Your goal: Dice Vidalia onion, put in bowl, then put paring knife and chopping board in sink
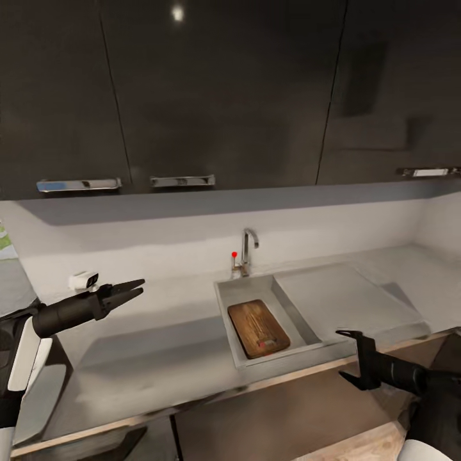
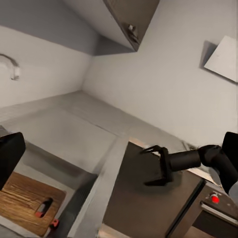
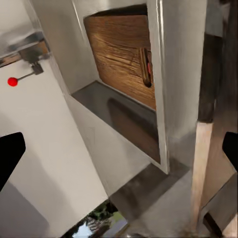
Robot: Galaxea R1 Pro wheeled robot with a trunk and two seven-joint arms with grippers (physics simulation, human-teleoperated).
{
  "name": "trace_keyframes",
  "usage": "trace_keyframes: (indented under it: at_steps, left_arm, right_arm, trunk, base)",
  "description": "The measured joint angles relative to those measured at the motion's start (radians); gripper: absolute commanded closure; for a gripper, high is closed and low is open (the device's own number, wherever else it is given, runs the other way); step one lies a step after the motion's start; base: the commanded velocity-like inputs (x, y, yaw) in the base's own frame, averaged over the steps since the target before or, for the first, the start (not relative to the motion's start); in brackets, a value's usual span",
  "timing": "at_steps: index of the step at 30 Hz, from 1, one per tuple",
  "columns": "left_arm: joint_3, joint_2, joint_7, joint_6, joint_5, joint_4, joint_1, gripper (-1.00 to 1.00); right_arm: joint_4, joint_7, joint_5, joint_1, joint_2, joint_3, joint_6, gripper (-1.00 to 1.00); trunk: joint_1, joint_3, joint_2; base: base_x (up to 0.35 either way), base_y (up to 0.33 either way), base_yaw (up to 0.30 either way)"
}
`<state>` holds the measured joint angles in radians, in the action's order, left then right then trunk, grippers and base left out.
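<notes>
Two dark cupboards [image 1: 224, 89] above sink [image 1: 253, 291]

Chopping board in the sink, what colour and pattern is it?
The chopping board is warm brown with wood grain, clearest in the right wrist view.

Soft, dim renders (slightly blurred); ceiling glare on dark cabinets [image 1: 211, 83].

We see the chopping board [image 1: 258, 328] lying inside the sink [image 1: 225, 293], the paring knife [image 1: 274, 345] under its near end. Our left gripper [image 1: 131, 290] and right gripper [image 1: 347, 355] hover open and empty on either side.
</notes>
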<state>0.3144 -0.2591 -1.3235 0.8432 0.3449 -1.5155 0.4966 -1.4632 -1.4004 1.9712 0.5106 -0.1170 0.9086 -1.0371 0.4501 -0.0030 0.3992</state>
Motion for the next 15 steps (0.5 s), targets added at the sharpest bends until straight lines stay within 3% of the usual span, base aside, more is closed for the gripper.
trace_keyframes:
  at_steps: [7,15]
  left_arm:
    - [0.0,0.0,0.0,0.0,0.0,0.0,0.0,-1.0]
    - [0.0,-0.001,0.0,0.0,0.0,0.0,0.0,-1.0]
  right_arm:
    - [0.105,-0.002,0.001,-0.011,-0.005,0.058,0.0,-1.0]
    - [0.288,-0.071,-0.004,-0.012,0.005,0.074,0.0,-1.0]
  trunk:
    - [0.0,0.0,0.0]
    - [0.0,0.0,0.0]
  base:
    - [-0.285,-0.208,0.0]
    - [-0.337,-0.055,0.0]
